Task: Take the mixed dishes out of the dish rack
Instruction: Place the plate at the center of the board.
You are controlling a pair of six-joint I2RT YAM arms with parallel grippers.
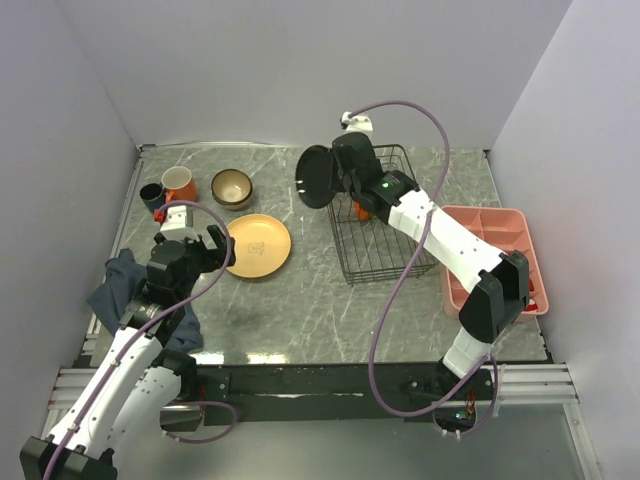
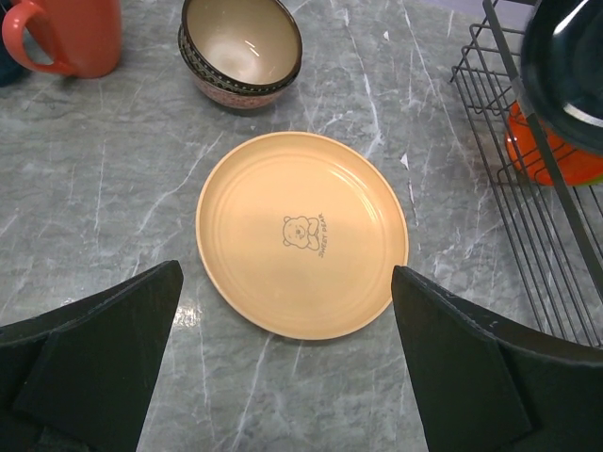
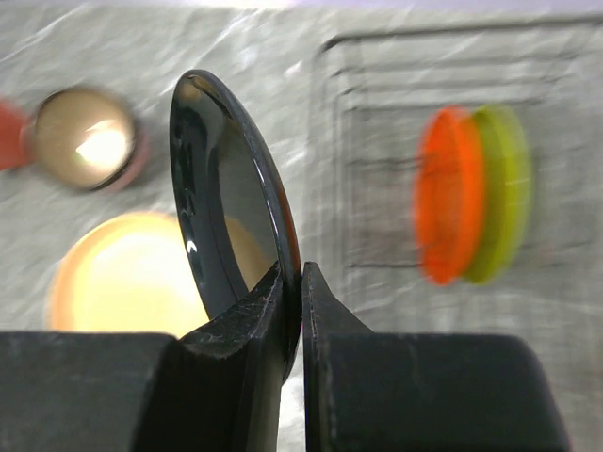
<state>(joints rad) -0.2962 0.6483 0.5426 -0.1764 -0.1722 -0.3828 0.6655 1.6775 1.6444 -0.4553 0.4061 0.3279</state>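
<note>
– How far along am I?
– Your right pincer [image 3: 294, 282] clamps the dark plate [image 3: 221, 198] at the rack's [image 1: 385, 255] upper-left corner. Your left pincer [image 2: 285, 275] gapes wide above the tan plate [image 2: 301, 234], already on the surface [image 1: 300, 310]. An orange plate [image 3: 448, 193] and a green plate [image 3: 507, 188] are left inside.

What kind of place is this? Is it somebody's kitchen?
Probably not a home kitchen; it looks like a robot practice booth. Plain white walls box in a marble-look table, a left arm and a right arm stand at its near edge, and a wire dish rack sits on it.
</note>
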